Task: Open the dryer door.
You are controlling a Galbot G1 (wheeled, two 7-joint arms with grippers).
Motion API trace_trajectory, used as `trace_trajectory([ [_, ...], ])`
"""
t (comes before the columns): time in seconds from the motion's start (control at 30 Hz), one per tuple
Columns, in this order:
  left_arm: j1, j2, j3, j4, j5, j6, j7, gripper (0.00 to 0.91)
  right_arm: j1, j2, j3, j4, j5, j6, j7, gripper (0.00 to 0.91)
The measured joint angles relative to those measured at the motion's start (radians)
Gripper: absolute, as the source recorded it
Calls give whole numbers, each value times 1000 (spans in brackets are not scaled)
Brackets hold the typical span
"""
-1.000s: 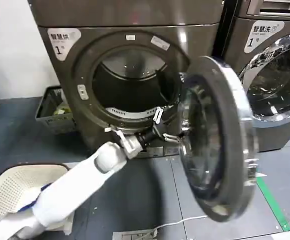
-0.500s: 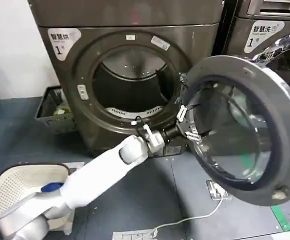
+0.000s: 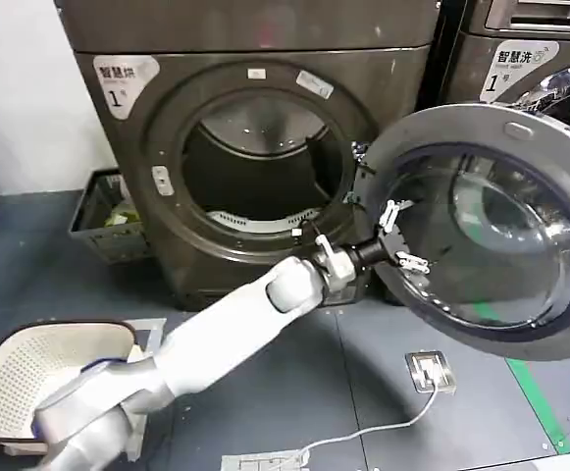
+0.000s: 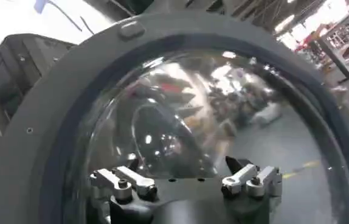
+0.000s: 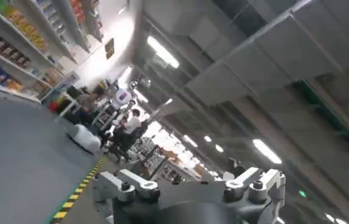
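The dryer (image 3: 167, 39), dark bronze-grey with a white "1" badge, has its drum mouth (image 3: 255, 162) uncovered. The dryer door (image 3: 481, 137) is swung wide to the right, its grey back and domed glass facing me. My left gripper (image 3: 402, 237) is stretched out to the door's inner side, open, with its fingers spread against the lower left of the glass. In the left wrist view the door's grey ring (image 4: 41, 134) and glass dome lie just beyond the open left gripper (image 4: 182, 163). My right gripper (image 5: 190, 176) is open, holding nothing, and points up at a ceiling.
A second similar machine (image 3: 520, 39) stands right behind the open door. A grey crate (image 3: 108, 211) sits left of the dryer, a white perforated basket (image 3: 39, 368) at my lower left. A floor plate with a cable (image 3: 430, 371) and a green floor line (image 3: 540, 402) lie below the door.
The door has swung farther open to the right, from edge-on to showing its full grey back. My left arm has stretched right with it, gripper still spread on the inner glass.
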Motion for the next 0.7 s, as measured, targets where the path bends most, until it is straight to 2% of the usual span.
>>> trace_trajectory([
  [0.33,-3,-29,0,3,-7,99,-34,907,-4,0,3,-1,5,0,-1,907],
  [0.7,12,-45,-7,-44,-72,283,-111,907,-3,1,3,5,6,0,-3,907],
])
